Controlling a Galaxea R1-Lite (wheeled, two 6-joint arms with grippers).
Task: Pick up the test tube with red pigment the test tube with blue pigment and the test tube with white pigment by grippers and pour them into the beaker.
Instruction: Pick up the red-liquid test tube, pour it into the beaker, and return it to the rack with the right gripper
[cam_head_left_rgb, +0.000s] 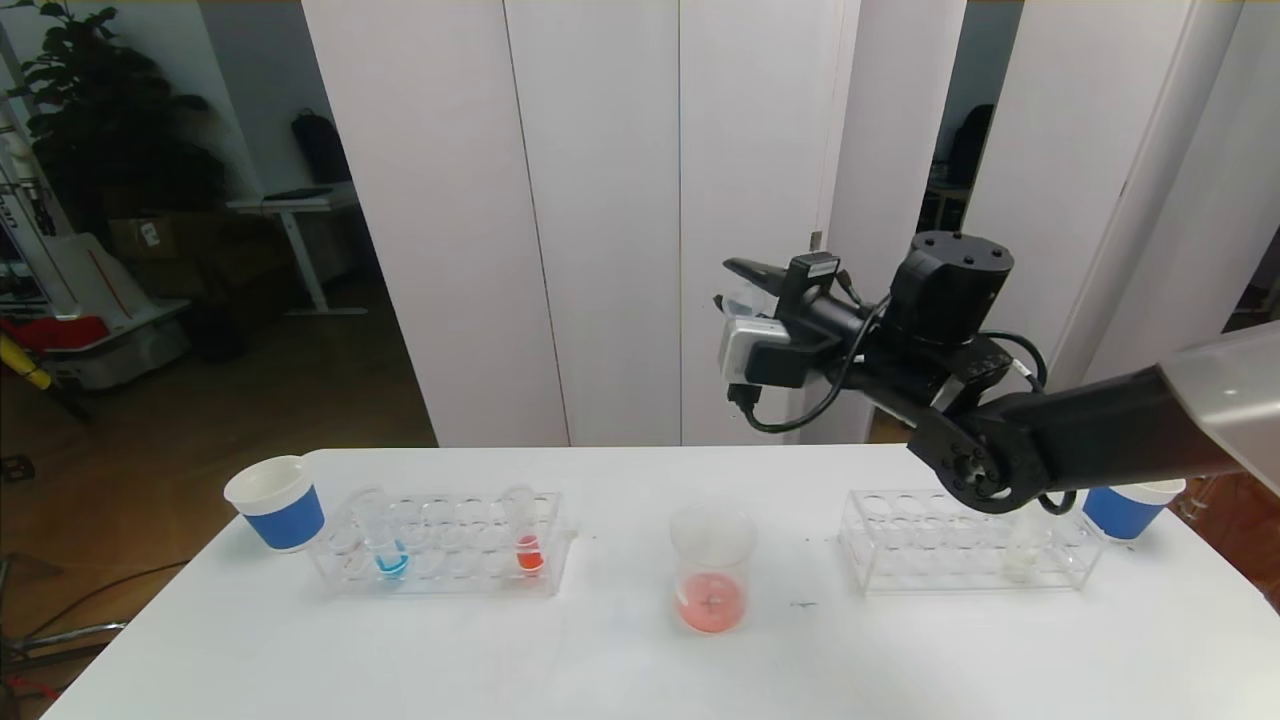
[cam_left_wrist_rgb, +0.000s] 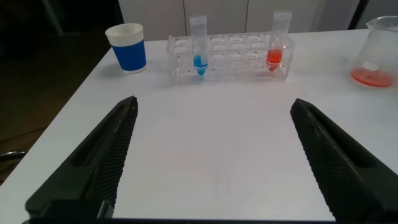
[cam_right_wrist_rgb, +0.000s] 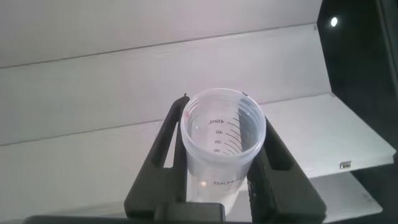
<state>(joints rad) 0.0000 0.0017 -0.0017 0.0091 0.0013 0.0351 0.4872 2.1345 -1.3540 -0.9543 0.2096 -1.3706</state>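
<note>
My right gripper (cam_head_left_rgb: 748, 288) is raised high over the table, above and slightly behind the beaker (cam_head_left_rgb: 711, 570), which holds pinkish-red liquid. It is shut on a clear wide-mouthed tube (cam_right_wrist_rgb: 221, 143) with printed marks and a pale whitish bottom, the test tube with white pigment. The test tube with blue pigment (cam_head_left_rgb: 390, 556) and the test tube with red pigment (cam_head_left_rgb: 528, 548) stand in the left rack (cam_head_left_rgb: 440, 575). My left gripper (cam_left_wrist_rgb: 213, 104) hovers open low over bare table in front of that rack, empty. The beaker (cam_left_wrist_rgb: 380, 50) also shows in the left wrist view.
A second clear rack (cam_head_left_rgb: 965, 560) stands right of the beaker with one pale tube (cam_head_left_rgb: 1020, 548) in it. Blue-sleeved paper cups sit at the far left (cam_head_left_rgb: 277, 502) and far right (cam_head_left_rgb: 1128, 508). White panels rise behind the table.
</note>
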